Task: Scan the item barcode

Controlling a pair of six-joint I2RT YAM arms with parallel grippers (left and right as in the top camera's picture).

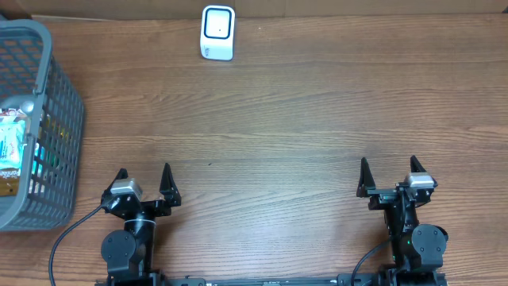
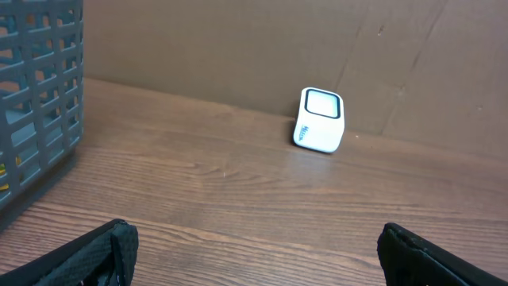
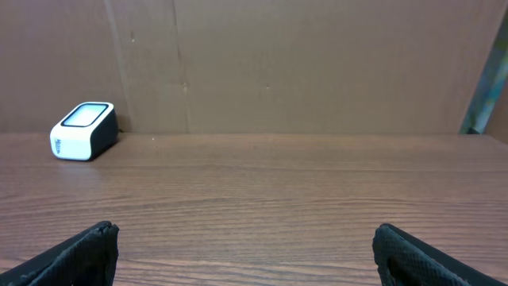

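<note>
grey basket [image 1: 59, 111] at left edge of bench [image 1: 278, 119], food packets [image 1: 14, 147] inside. white scanner [image 1: 217, 32] at far edge. left gripper [image 1: 144, 171], right gripper [image 1: 389, 163] at near edge, both spread wide, empty.

Basket [image 1: 59, 111] is cut off by the left edge overhead and in the L wrist view. The packets [image 1: 12, 143] in it are partly hidden by its wall, w/ print too small to read and barcodes not made out. Scanner [image 1: 217, 32] label text is too small to read in any view, and L fingers [image 2: 99, 250] and R fingers [image 3: 83, 250] show only as tips cut by the wrist views' bottom edge.
</note>
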